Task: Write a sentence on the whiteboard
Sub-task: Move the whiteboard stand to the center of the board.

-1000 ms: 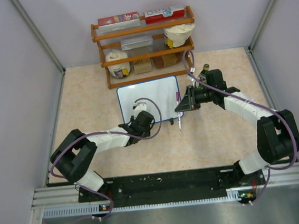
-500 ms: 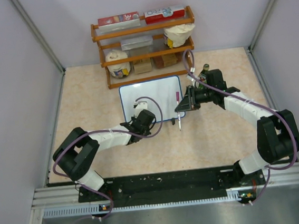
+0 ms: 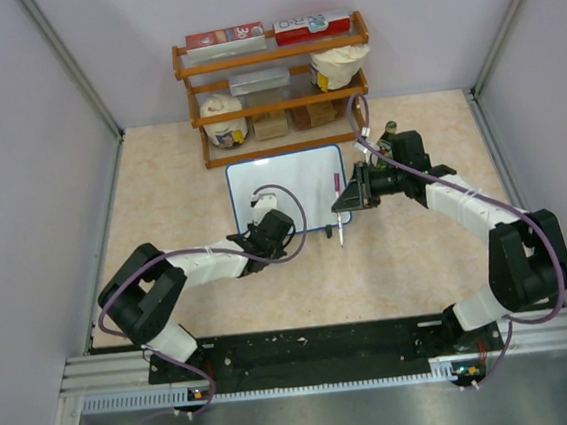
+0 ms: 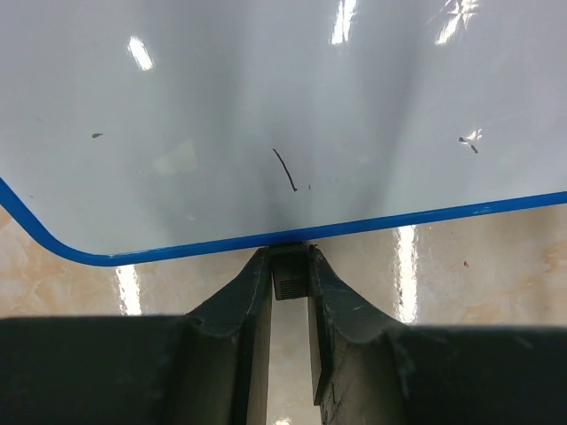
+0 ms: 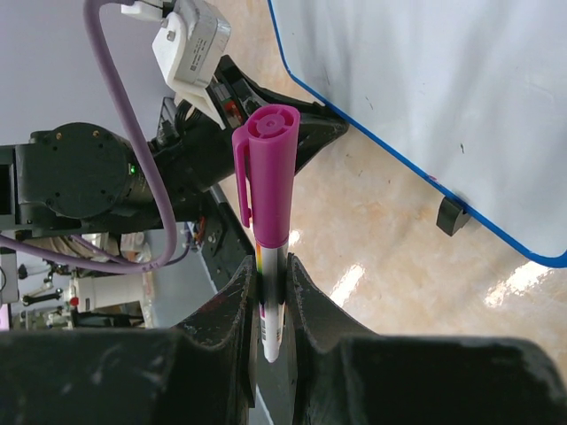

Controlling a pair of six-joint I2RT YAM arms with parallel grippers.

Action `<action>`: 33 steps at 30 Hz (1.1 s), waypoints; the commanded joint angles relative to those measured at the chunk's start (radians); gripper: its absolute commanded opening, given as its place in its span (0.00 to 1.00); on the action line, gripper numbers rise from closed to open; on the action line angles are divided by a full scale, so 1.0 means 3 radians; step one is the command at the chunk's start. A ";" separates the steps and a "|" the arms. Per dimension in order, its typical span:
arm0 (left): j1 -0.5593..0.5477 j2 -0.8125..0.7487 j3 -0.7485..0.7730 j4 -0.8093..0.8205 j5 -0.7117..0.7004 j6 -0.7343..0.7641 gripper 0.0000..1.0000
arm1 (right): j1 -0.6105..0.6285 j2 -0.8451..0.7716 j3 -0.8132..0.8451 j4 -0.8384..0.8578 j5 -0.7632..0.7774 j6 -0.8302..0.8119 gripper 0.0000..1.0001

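Blue-framed whiteboard (image 3: 305,170) lengthwise left-right; left gripper (image 4: 290,262) tight on it, right gripper (image 5: 270,285) on marker (image 5: 266,181).

I get bright, even overhead light. Glare spots streak the whiteboard (image 4: 266,88) and the glossy counter (image 4: 496,266); my left claw (image 4: 288,258) sits dark and soft up close, shadows are faint.

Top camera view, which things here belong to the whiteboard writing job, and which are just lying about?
For the job: the whiteboard, its near edge pinched by the left gripper; the capped purple marker in the right gripper.
Lying about: the wooden shelf behind the board, with boxes and white bags on it.
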 commanded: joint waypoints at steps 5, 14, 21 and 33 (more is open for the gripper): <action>-0.0301 -0.0158 -0.0289 -0.0509 0.0303 -0.0488 0.00 | -0.0013 -0.0222 -0.0067 0.0076 -0.0037 -0.0071 0.00; -0.0705 -0.0384 -0.0207 -0.0990 0.0205 -0.0897 0.00 | -0.0008 -0.0330 -0.0143 0.0081 -0.0022 -0.0055 0.00; -0.0955 -0.0461 -0.0192 -0.1256 0.0144 -0.1281 0.00 | -0.0013 -0.0442 -0.0261 0.0076 -0.0007 -0.0060 0.00; -0.1456 -0.0144 0.0115 -0.1542 0.0052 -0.1787 0.00 | -0.0013 -0.0831 -0.0532 0.0071 0.0065 -0.0035 0.00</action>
